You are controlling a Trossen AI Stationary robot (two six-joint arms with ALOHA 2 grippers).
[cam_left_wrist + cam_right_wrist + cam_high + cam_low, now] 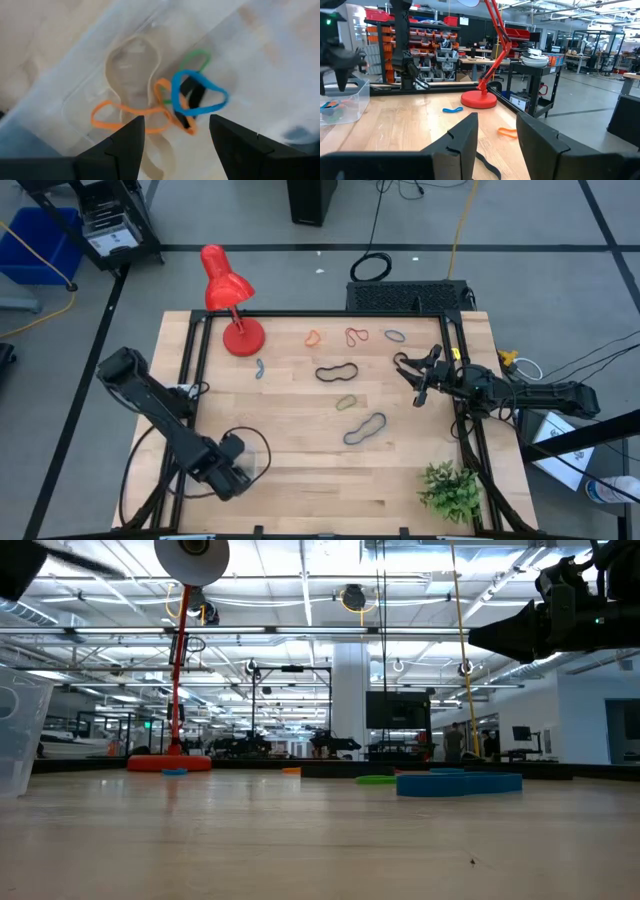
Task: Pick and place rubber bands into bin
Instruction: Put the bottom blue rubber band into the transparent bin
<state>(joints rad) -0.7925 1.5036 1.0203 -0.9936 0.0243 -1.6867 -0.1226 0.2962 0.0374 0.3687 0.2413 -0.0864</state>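
Left tool [175, 145] hangs over the bin [75, 75], fingers spread apart, pointing down at rubber bands [192, 97] inside. Right tool [420, 376] hovers level, parted, empty, above the desk [300, 470].

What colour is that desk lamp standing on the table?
The desk lamp is bright red all over, shade, arm and round base; the high view shows it best.

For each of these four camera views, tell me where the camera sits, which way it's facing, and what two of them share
High: overhead, facing straight down; both arms, table.
Low: at tabletop height, facing level across; an arm at upper right, blue band.
Left wrist: above the bin, facing down; left gripper open over rubber bands.
Right wrist: facing across the table; right gripper open.
Shared: red lamp in high, right wrist.
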